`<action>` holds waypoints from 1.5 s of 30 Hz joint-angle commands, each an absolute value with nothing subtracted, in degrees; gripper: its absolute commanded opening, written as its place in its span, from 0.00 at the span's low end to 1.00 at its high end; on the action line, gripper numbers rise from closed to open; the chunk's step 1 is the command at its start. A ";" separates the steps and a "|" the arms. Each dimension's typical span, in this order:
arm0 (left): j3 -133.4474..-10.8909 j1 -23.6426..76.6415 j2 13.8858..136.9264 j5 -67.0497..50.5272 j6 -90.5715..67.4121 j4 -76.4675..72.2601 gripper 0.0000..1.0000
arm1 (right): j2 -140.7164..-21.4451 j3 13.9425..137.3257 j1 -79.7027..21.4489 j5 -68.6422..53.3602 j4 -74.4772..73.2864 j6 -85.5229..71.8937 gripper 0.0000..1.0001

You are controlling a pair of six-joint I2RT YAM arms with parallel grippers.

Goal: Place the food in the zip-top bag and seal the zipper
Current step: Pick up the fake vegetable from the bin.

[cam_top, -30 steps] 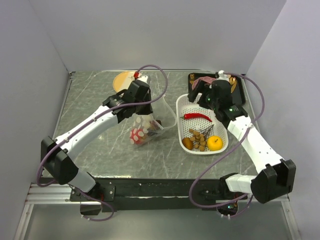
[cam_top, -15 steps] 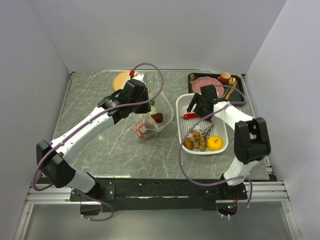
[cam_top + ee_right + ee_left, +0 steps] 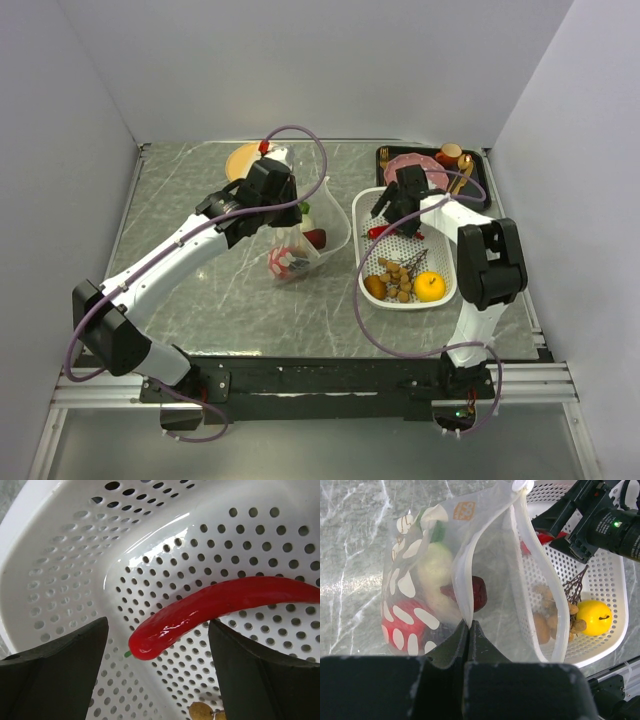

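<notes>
The zip-top bag (image 3: 300, 240) hangs open beside the white basket, and it also shows in the left wrist view (image 3: 420, 585). It holds a red piece, a white-and-green vegetable and a dark red piece. My left gripper (image 3: 290, 218) is shut on the bag's white zipper strip (image 3: 461, 585), pinching it at the jaw tips (image 3: 469, 626). My right gripper (image 3: 392, 222) is open, low in the basket, its fingers on either side of a red chili (image 3: 220, 607), not touching it. The yellow fruit (image 3: 430, 287), brown oval (image 3: 375, 287) and nuts (image 3: 400, 273) lie in the basket.
The white perforated basket (image 3: 405, 306) sits right of the bag. A black tray (image 3: 482, 190) with a pink plate (image 3: 410, 165) and utensils stands at the back right. An orange plate (image 3: 243, 158) lies at the back. Grey walls close in the left, right and rear.
My left gripper kept holding the bag, its mouth still open toward the basket. My right arm folded back and brought its open gripper down over the red chili.
</notes>
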State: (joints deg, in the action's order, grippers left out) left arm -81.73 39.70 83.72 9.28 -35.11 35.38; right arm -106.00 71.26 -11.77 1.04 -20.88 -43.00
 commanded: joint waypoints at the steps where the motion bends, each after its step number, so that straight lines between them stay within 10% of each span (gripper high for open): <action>1: -81.83 39.46 82.44 9.14 -34.89 34.28 0.01 | -108.01 73.39 -11.34 2.20 -21.36 -43.77 0.86; 6: -81.91 39.46 82.62 9.14 -34.80 34.54 0.01 | -108.90 72.60 -11.25 0.18 -20.13 -41.84 0.77; 22: -81.12 39.37 82.62 8.88 -34.98 34.01 0.01 | -100.29 65.40 -11.25 -2.55 -14.50 -38.94 0.04; 45: -80.95 39.29 83.23 7.91 -35.33 33.05 0.01 | -72.26 57.48 -18.72 -1.23 -9.49 -31.91 0.00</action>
